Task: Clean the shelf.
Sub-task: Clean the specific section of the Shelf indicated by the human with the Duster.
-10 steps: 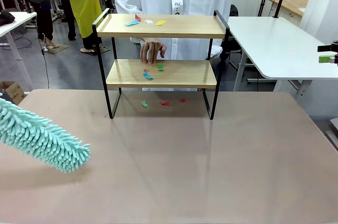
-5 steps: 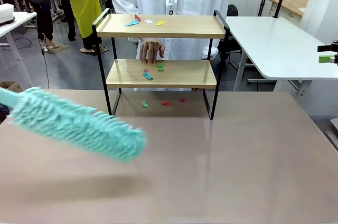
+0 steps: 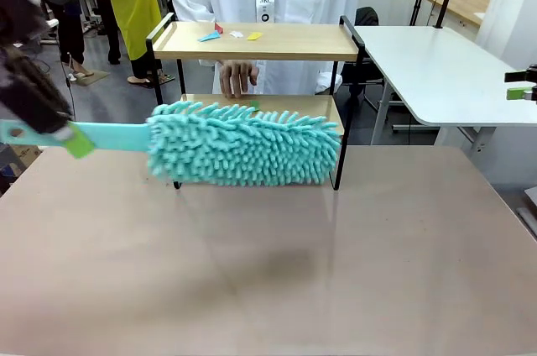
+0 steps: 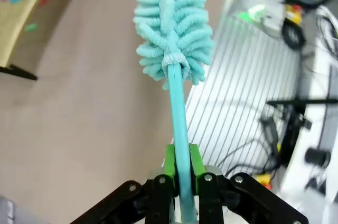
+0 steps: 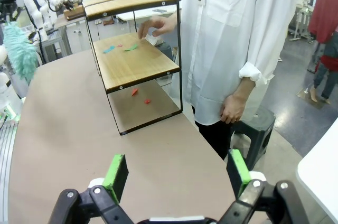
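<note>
The shelf (image 3: 302, 41) stands at the table's far side, two wooden boards in a black frame. Coloured paper scraps (image 3: 210, 36) lie on its top board. More scraps (image 5: 109, 49) lie on the lower board, and red ones (image 5: 135, 91) on the table beneath. My left gripper (image 3: 77, 143) is shut on the handle of a teal fluffy duster (image 3: 243, 144), whose head hangs level in front of the lower board. In the left wrist view the gripper (image 4: 179, 174) clamps the handle and the duster head (image 4: 171, 23) points away. My right gripper (image 5: 177, 176) stands open, off to the right.
A person in a white shirt stands behind the shelf with one hand (image 3: 239, 77) at the lower board. A white table (image 3: 436, 70) stands at the right. The tan tabletop (image 3: 277, 264) lies bare in front of the shelf.
The duster has swung up from the near left and across to the right, now level in front of the shelf's lower board. My left arm has come into view at the left.
</note>
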Controlling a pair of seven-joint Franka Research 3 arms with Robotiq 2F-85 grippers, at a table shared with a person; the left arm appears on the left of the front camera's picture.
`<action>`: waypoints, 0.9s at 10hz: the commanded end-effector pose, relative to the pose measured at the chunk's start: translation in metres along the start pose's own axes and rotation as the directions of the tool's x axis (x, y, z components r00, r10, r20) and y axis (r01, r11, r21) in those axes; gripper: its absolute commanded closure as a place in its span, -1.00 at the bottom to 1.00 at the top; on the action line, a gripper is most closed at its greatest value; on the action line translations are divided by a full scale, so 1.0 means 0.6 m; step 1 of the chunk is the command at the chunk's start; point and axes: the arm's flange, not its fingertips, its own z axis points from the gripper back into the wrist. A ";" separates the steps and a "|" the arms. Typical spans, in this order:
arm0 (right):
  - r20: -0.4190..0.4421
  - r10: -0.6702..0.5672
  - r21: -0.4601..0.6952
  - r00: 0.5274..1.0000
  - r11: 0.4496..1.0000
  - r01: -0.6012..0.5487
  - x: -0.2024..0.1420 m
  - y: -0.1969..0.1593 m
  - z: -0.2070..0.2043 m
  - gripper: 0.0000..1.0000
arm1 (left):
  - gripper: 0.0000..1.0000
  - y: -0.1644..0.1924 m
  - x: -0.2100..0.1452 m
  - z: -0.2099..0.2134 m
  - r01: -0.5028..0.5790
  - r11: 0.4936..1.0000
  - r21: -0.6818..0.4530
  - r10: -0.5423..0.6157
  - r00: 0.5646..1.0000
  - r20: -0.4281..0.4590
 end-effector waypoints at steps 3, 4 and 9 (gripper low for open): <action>-0.004 0.005 -0.007 1.000 1.000 -0.005 0.003 0.000 -0.002 -1.00 | 0.74 -0.010 0.013 -0.025 -0.072 0.997 0.035 0.072 0.997 0.001; -0.004 0.005 -0.007 1.000 1.000 -0.005 0.003 0.000 -0.002 -1.00 | 0.74 -0.010 0.013 -0.025 -0.072 0.997 0.035 0.072 0.997 0.001; -0.004 0.005 -0.007 1.000 1.000 -0.005 0.003 0.000 -0.002 -1.00 | 0.74 -0.054 0.113 -0.148 -0.272 0.957 0.104 0.257 0.957 0.137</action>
